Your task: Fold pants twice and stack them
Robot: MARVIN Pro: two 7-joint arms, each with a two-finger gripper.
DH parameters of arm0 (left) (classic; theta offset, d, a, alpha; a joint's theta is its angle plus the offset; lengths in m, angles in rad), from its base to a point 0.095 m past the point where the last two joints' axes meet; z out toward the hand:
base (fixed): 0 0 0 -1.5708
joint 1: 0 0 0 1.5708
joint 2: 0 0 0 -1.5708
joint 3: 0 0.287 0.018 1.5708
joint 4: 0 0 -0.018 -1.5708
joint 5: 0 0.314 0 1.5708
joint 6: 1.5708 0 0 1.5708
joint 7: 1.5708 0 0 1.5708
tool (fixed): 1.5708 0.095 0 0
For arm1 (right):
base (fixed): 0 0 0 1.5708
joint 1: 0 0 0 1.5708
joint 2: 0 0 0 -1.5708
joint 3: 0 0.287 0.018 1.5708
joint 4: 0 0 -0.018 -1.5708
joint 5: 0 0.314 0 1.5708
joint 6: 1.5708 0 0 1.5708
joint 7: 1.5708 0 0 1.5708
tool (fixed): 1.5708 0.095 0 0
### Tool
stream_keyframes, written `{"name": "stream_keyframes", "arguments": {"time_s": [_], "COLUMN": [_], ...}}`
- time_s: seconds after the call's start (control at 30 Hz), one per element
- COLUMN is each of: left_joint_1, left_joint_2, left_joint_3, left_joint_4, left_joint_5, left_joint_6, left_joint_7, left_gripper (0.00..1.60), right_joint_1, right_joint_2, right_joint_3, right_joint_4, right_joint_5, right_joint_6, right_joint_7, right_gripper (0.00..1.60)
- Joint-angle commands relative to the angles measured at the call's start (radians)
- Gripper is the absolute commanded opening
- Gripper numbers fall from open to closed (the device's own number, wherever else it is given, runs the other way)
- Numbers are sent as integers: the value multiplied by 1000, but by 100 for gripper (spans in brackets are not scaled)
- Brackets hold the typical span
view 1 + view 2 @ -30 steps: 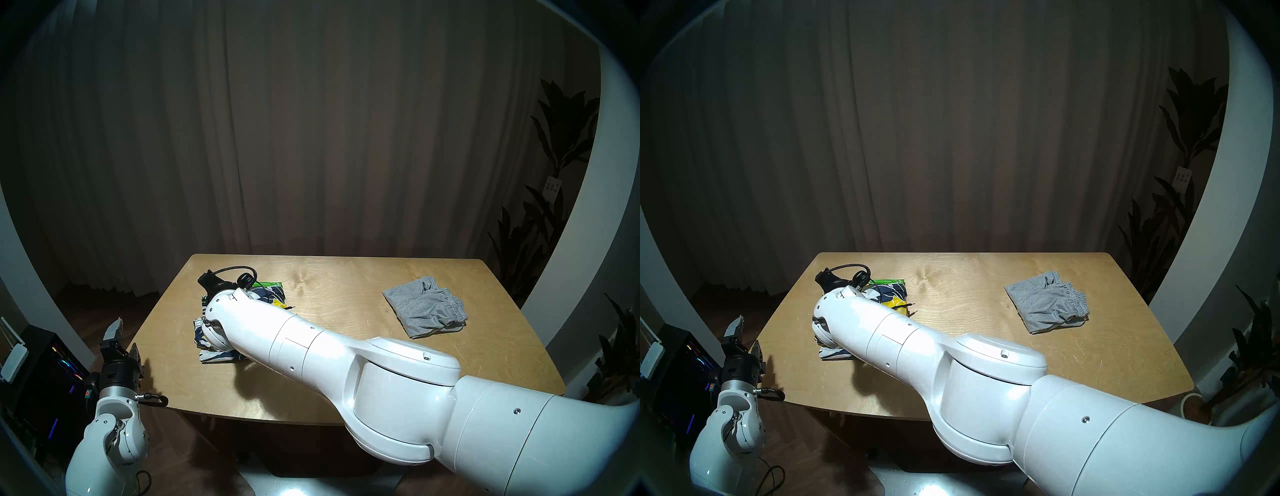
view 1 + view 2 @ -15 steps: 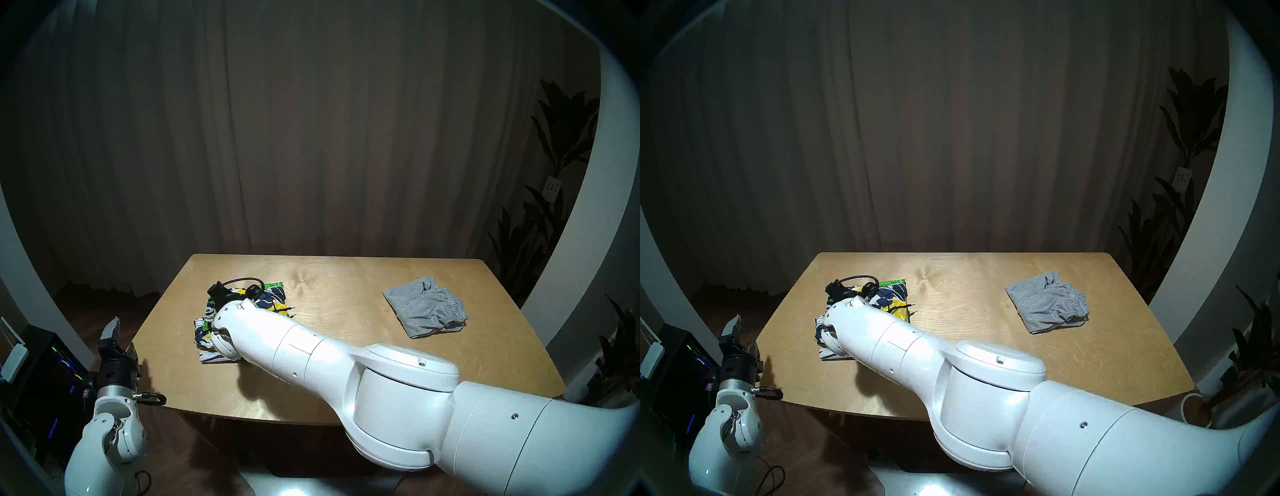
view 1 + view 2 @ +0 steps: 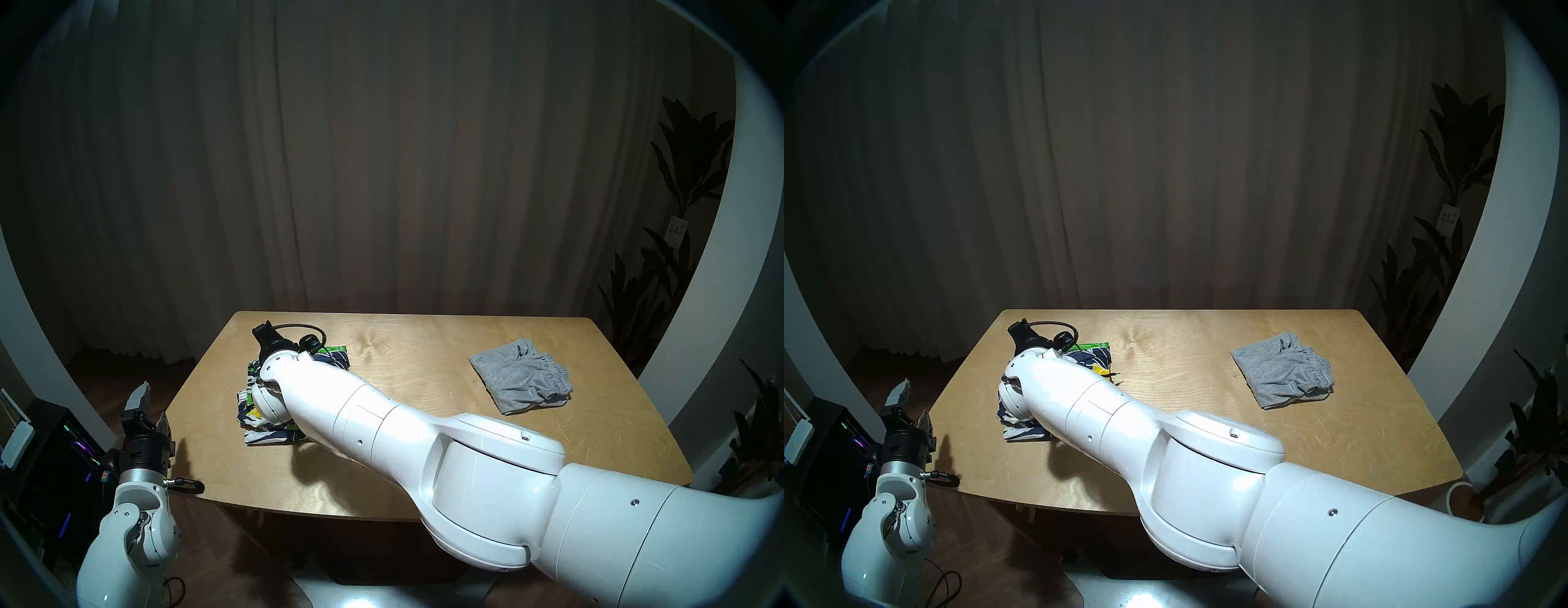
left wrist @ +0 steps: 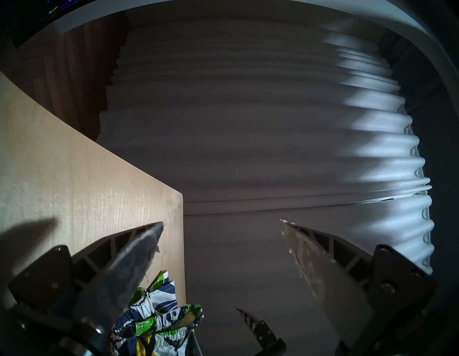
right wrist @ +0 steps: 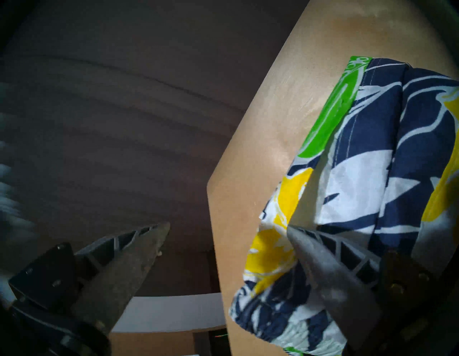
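Note:
The navy floral shorts (image 3: pixel 271 436) lie folded in a bundle on the left part of the wooden table (image 3: pixel 424 382). My right arm reaches across them and hides their middle. In the right wrist view my right gripper (image 5: pixel 228 225) is open and holds nothing; one finger (image 5: pixel 330 268) hovers over the floral shorts (image 5: pixel 360 174), the other hangs past the table's edge. The grey shorts (image 3: pixel 522 375) lie folded at the table's right. My left gripper (image 3: pixel 152 405) stands open off the table's left edge, pointing forward, and holds nothing.
A computer tower with coloured lights (image 3: pixel 63 446) stands on the floor at the left, close to my left arm. Dark plants (image 3: pixel 679 178) and a white pot (image 3: pixel 1463 501) stand at the right. A curtain (image 3: pixel 382 170) hangs behind the table.
My right wrist dipped a little over the floral shorts, then lifted back up. The left gripper stayed almost still. Both stayed open.

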Motion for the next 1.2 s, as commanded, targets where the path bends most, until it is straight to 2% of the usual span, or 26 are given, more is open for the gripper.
{"name": "stream_keyframes", "arguments": {"time_s": [0.0,0.03,0.07,0.1,0.2,0.3,0.33,0.43,0.73,0.83,0.9,1.17], "left_joint_1": [-61,-69,-76,-85,-110,-136,-144,-167,-211,-190,-185,-155], "left_joint_2": [53,56,62,68,81,94,97,107,123,116,110,93], "left_joint_3": [25,30,35,40,54,68,71,87,117,107,104,98], "left_joint_4": [-6,-6,-3,-1,4,9,12,24,65,71,71,68], "left_joint_5": [4,2,5,8,13,17,18,20,25,21,15,-13], "left_joint_6": [57,64,69,77,90,103,107,121,148,149,150,169], "left_joint_7": [4,5,8,9,17,27,29,39,71,67,67,66], "left_gripper": [160,160,160,160,160,160,160,160,160,160,160,160], "right_joint_1": [-70,-73,-87,-80,-91,-101,-100,-119,-126,-113,-110,-141], "right_joint_2": [-6,-6,11,-3,20,70,76,132,221,234,235,307], "right_joint_3": [86,98,105,116,134,137,140,134,76,82,85,91], "right_joint_4": [-117,-119,-161,-133,-183,-233,-218,-242,-348,-404,-404,-512], "right_joint_5": [61,71,78,86,93,82,79,67,16,14,14,11], "right_joint_6": [-64,-71,-78,-78,-102,-139,-154,-205,-286,-290,-288,-300], "right_joint_7": [100,105,110,123,143,148,148,116,26,26,32,36], "right_gripper": [160,160,160,160,160,160,160,160,160,160,160,160]}}
